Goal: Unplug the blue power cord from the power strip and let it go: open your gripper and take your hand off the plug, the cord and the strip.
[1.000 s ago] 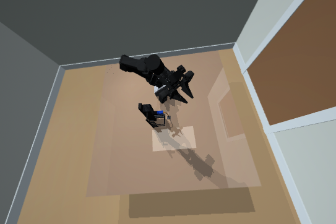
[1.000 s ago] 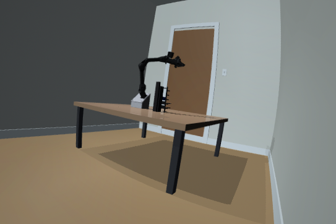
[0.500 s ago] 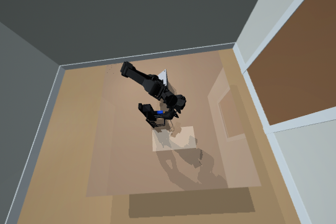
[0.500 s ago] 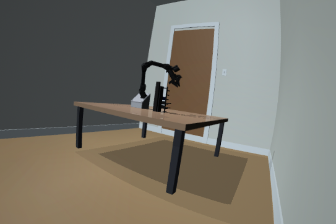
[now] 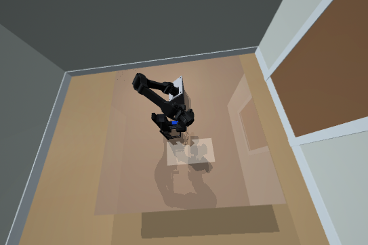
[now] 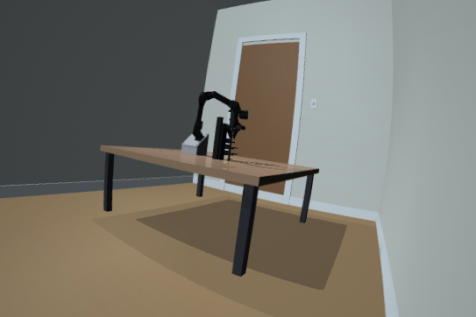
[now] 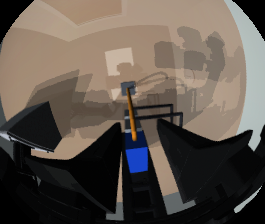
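The power strip (image 6: 221,137) stands upright as a dark post near the middle of the surface (image 6: 159,157), and everything else is placed from it. Just behind it, toward the dark wall, sits the arm's grey base block (image 6: 194,145); the arm (image 6: 214,97) arches up from that block and comes down on the strip's door side. Short prongs stick out of the strip toward the door (image 6: 266,109), and a pale rectangular patch (image 5: 205,150) lies on the surface just beyond the strip, with the arm's shadow across it. In the top view the arm's wrist covers most of the strip, so only a small part of the blue plug (image 5: 174,123) shows.

The strip is well in from every edge of the surface, with open surface on all sides except the base-block side. Room above it is taken by the arm itself.

In the wrist view the blue plug (image 7: 136,159) lies between the two dark fingers, low in the gap near the palm, and a thin orange line (image 7: 132,119) runs from it toward a small blue-grey fitting (image 7: 127,87) farther out. The jaws stand part-way apart, one finger on each side of the plug; nothing is clamped between them.
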